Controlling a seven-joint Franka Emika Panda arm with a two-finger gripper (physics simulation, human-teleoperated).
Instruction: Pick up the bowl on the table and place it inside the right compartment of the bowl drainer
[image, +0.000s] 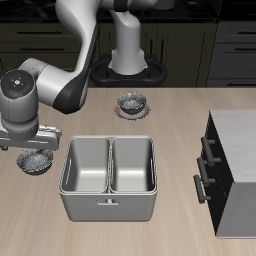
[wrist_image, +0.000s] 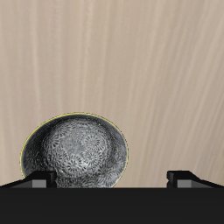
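The bowl (image: 36, 163) is a shallow speckled silver-grey dish with a light rim, resting on the table beside the bowl drainer (image: 108, 205). My gripper (image: 36, 149) hovers just above it, open and holding nothing. The wrist view shows the bowl (wrist_image: 74, 154) from above. One of my fingertips (wrist_image: 39, 180) lies over its rim, while the other is over bare table, so my gripper (wrist_image: 112, 179) is offset from the bowl's centre. The right compartment (image: 133, 166) of the drainer is an empty square grey well.
A matching speckled bowl (image: 132, 102) sits on a pale disc farther back, near the robot's base. A dark boxy cabinet (image: 232, 170) with bar handles stands on the far side of the drainer from the gripper.
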